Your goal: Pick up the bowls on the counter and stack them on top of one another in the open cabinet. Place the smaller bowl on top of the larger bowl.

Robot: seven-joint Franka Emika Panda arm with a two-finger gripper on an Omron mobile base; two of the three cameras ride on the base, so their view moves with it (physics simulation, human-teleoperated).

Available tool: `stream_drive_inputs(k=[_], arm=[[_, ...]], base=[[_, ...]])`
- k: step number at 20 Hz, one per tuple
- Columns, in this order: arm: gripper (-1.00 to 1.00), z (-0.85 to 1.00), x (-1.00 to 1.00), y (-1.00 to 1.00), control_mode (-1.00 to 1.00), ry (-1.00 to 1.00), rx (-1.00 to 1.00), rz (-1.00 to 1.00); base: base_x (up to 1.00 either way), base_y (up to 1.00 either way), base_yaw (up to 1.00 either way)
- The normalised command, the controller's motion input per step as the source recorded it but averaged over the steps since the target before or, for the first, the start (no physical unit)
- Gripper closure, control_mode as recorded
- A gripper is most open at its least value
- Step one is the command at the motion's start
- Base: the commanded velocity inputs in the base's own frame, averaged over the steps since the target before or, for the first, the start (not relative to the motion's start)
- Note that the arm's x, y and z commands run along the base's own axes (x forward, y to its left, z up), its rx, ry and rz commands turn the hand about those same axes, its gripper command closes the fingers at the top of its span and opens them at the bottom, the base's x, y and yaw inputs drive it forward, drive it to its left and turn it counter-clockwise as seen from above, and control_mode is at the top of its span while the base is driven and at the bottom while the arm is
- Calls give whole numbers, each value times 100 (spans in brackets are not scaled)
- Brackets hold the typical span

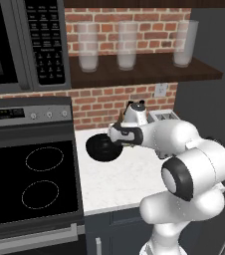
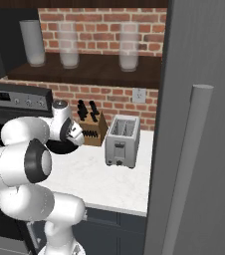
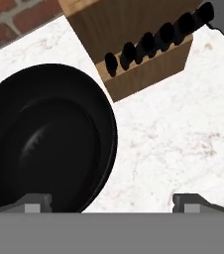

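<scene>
Jaws (image 3: 111, 202): stood wide apart above the desk, holding nothing, one fingertip (image 3: 33, 202) over the bowl's rim.
Bowl (image 3: 44, 141): glossy black, sat on the white desk (image 3: 173, 144) near the stovetop (image 1: 32, 177), just beside the knife block (image 3: 139, 47).
Shelf (image 1: 144, 72): carried three cloudy glasses (image 1: 126, 46).
Toaster (image 2: 122, 141): stood right of the knife block.

The end effector (image 3: 111, 204) hangs low, its fingers spread wide.
</scene>
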Motion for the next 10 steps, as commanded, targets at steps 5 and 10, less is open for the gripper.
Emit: stream_drive_inputs(k=[5, 10], arm=[[-100, -5, -4, -4, -100, 5, 0, 0], [-100, -1, 16, 0, -100, 4, 0, 0]], base=[[0, 0, 0], [0, 0, 0]])
